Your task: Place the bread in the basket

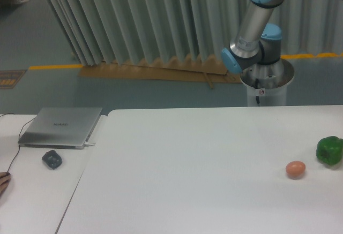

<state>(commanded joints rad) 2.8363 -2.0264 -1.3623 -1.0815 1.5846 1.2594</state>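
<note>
Arm rises from its base beyond the far right edge of the counter; the hand lies out of frame, state unknown. Neither bread nor basket shows. Egg and green pepper sit near right; laptop and mouse left.

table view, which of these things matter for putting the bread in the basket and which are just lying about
For the job:
- robot arm; its gripper is out of view
- the bread and the basket do not show in this view

Just lying about:
- egg
- green pepper
- closed laptop
- dark mouse
</note>
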